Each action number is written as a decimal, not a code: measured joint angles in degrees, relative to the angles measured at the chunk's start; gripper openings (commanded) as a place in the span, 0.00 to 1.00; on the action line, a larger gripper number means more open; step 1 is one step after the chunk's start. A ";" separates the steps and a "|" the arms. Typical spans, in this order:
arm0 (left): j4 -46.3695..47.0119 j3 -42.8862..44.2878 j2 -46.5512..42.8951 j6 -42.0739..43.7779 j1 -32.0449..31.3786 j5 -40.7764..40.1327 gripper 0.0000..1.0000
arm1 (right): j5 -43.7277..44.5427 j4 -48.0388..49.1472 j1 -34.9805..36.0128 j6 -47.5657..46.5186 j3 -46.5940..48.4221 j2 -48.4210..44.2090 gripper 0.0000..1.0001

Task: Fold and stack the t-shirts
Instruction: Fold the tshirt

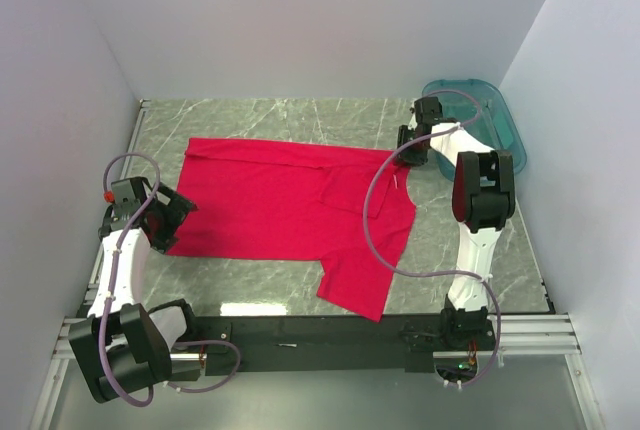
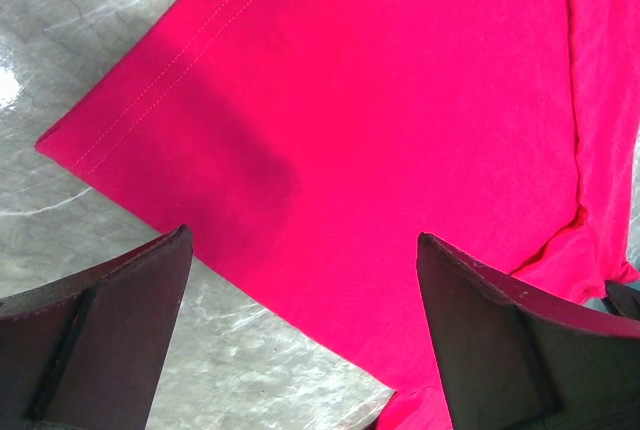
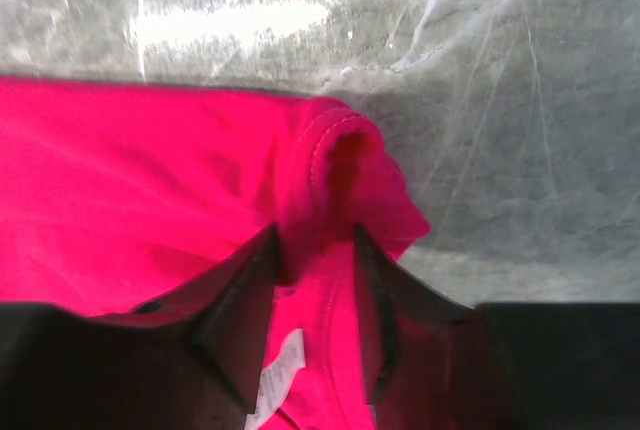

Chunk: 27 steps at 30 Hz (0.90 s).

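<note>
Red t-shirt (image 1: 290, 200) lies spread on the table (image 1: 270, 115). The right gripper (image 3: 315, 240) is opening at its collar. The left gripper (image 2: 305, 238) hangs spread above the hem corner and should grip it squarely before both arms lift.

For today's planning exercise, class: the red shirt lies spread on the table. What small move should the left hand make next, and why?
Probably lower the left hand and close on the edge of the shirt. It hangs open above it, while the right hand is opening at the collar; both need a grip to fold.
</note>
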 measured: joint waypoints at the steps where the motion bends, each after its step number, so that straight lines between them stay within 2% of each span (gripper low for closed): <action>1: 0.00 0.00 0.00 0.02 0.00 0.02 0.99 | 0.02 -0.20 -0.02 -0.44 -0.02 0.00 0.49; 7: 0.09 0.00 -0.11 0.22 0.00 0.57 0.99 | 0.11 -1.51 0.02 -3.80 -0.31 -1.27 0.49; 9: 0.07 0.00 -0.55 0.17 0.00 0.79 0.99 | -0.79 -1.99 0.26 -6.45 -1.79 -4.07 0.53; 12: -0.50 0.00 -2.36 -0.63 0.00 0.48 1.00 | -4.33 -2.36 0.72 -12.02 -5.79 -11.21 0.58; 17: -5.49 0.02 -4.13 -6.91 0.00 -1.31 1.00 | -14.80 -2.40 6.40 -26.82 -14.64 -27.34 0.55; 18: -7.28 0.02 -4.07 -8.72 0.00 -1.95 0.97 | -17.70 -2.40 8.83 -30.91 -17.14 -30.84 0.55; 20: -10.80 0.02 -3.72 -11.89 0.00 -2.73 0.91 | -22.73 -0.11 14.78 -40.09 -25.31 -38.34 0.76; 21: -12.57 0.02 -3.41 -13.40 0.00 -3.32 0.80 | -25.20 0.90 18.51 -44.85 -30.97 -43.52 0.87; 22: -14.14 0.02 -3.10 -14.93 0.00 -3.72 0.73 | -27.63 2.21 22.53 -49.27 -37.05 -48.57 0.95; 24: -16.44 0.00 -2.64 -17.16 0.00 -4.90 0.59 | -32.85 3.69 28.02 -57.29 -47.67 -57.79 0.90; 25: -17.07 -0.07 -2.60 -17.99 0.02 -5.51 0.58 | -34.45 2.84 29.07 -59.74 -49.94 -59.45 0.82; 27: -17.81 -0.46 -2.58 -19.47 0.11 -6.60 0.57 | -37.18 0.90 29.68 -63.82 -50.60 -59.71 0.78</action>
